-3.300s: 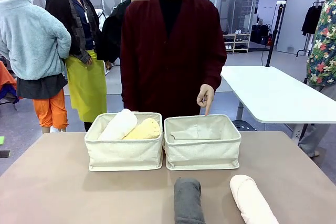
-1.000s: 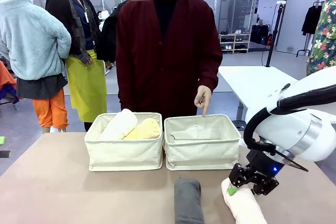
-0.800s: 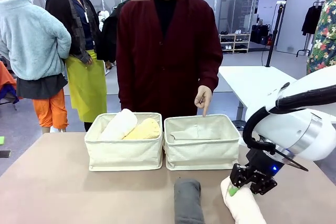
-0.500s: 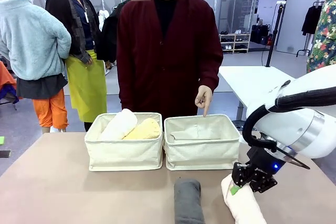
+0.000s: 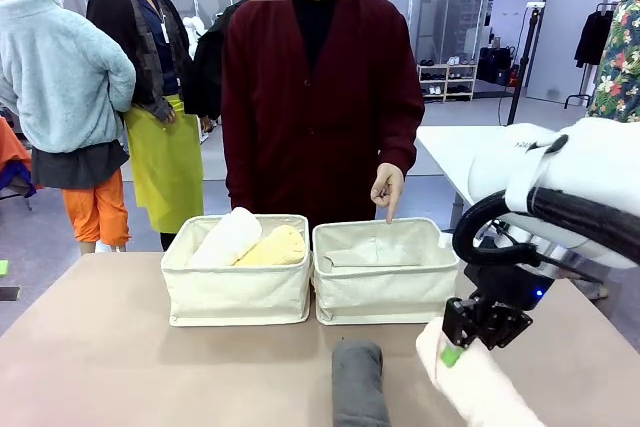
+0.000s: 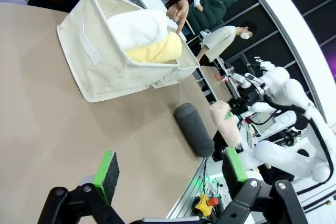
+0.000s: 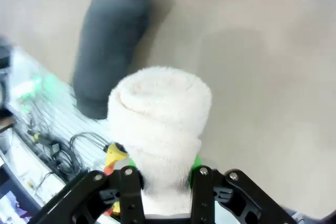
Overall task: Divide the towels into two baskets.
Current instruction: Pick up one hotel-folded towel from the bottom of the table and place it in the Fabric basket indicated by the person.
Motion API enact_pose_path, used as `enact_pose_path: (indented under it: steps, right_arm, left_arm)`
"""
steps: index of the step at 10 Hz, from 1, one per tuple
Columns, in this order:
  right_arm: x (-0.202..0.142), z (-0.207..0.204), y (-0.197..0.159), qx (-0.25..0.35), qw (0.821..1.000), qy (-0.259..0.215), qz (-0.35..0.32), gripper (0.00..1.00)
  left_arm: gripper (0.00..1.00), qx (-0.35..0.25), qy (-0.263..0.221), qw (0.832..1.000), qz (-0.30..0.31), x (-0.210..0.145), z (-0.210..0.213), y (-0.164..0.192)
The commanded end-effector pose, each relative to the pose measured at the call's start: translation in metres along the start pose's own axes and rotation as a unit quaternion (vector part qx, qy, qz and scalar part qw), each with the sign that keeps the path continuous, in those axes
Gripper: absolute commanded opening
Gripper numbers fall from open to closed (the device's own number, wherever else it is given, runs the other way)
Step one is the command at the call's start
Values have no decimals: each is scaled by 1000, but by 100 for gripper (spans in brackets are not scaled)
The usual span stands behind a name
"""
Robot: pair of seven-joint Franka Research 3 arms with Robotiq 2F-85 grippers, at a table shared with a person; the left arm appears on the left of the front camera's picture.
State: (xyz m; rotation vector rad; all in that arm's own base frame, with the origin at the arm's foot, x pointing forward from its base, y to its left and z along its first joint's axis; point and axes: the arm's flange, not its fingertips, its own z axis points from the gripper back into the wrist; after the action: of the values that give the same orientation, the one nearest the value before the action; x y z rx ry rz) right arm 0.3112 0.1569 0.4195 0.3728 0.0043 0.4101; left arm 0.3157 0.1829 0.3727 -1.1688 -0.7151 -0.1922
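**Desk:** What does the claw have?

**Photographer:** The right gripper [image 5: 455, 350] is clamped around one end of the pale pink towel [image 5: 485, 392], with its green pads pressed into the roll on either side. In the right wrist view the roll's spiral end stands out past the fingers. The gripped end looks raised off the table [image 5: 100, 347]. Whether the other end is clear of it, I cannot tell. The left gripper [image 6: 170, 167] is held high, jaws wide, with nothing between them.

**Desk:** And around it?

**Photographer:** Near the pink roll lies the dark grey towel [image 5: 360, 382], flat on the table in front of the right basket [image 5: 385, 292]. Neither claw touches it.

**Desk:** The baskets?

**Photographer:** They stand side by side, their walls touching or close to it. The left basket [image 5: 235, 292] holds the white towel [image 5: 228, 237] and the pale yellow towel [image 5: 272, 245], which lie next to each other with their tops above the rim. The right basket holds no towel. At the far side, a person's hand [image 5: 388, 187] points one finger down toward it.

**Desk:** The score?

**Photographer:** Half done, by my reading. Two towels sit in one basket and two are not yet in any. The pink one is in the claw and is probably bound for the right basket. The grey one would need to follow it there for an even split.
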Motion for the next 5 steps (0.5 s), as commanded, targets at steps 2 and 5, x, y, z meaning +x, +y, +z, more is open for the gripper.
enact_pose_path:
  steps: [2, 5]
  right_arm:
    - [-19, 18, 30, -5, 968, 110, 224, 0]
    - [-17, 12, 42, -26, 949, 123, 290, 0]
  left_arm:
    - [100, -7, -8, 1000, 2, -1, 2, -3]
    - [100, -7, -8, 1000, 2, -1, 2, -3]
